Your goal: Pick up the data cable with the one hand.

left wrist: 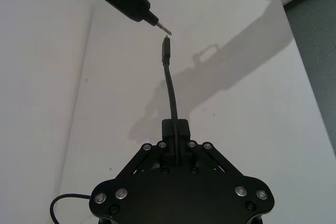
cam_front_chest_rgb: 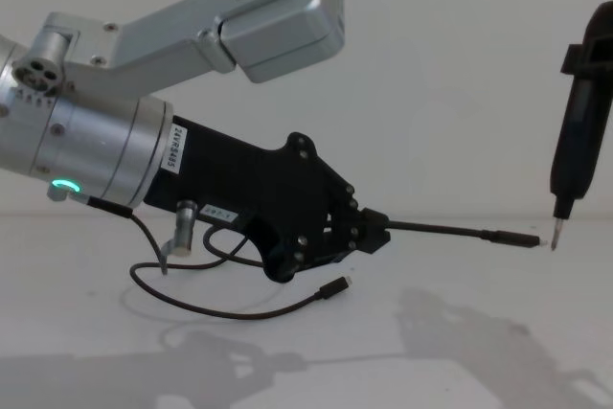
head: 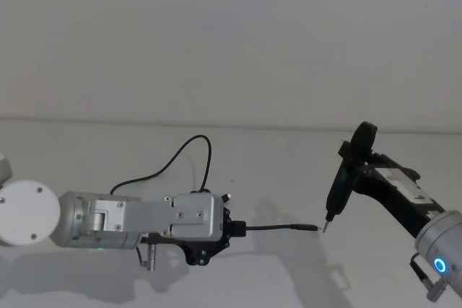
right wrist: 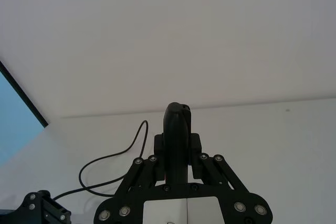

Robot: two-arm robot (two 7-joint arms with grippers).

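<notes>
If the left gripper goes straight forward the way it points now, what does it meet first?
Most likely the pin tip of the dark tool held by the right gripper. The left gripper holds the cable pointing at it, and the plug end nearly touches the pin, so the plug would arrive first.

Black data cable (cam_front_chest_rgb: 436,230), black left gripper (cam_front_chest_rgb: 369,229), white table (head: 289,178)

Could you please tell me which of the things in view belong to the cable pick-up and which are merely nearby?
Part of the job:
- data cable, one plug end held out level
- left gripper, shut on it

Merely nearby:
- slim dark tool in the right gripper
- black wire with black plug
- white table
</notes>
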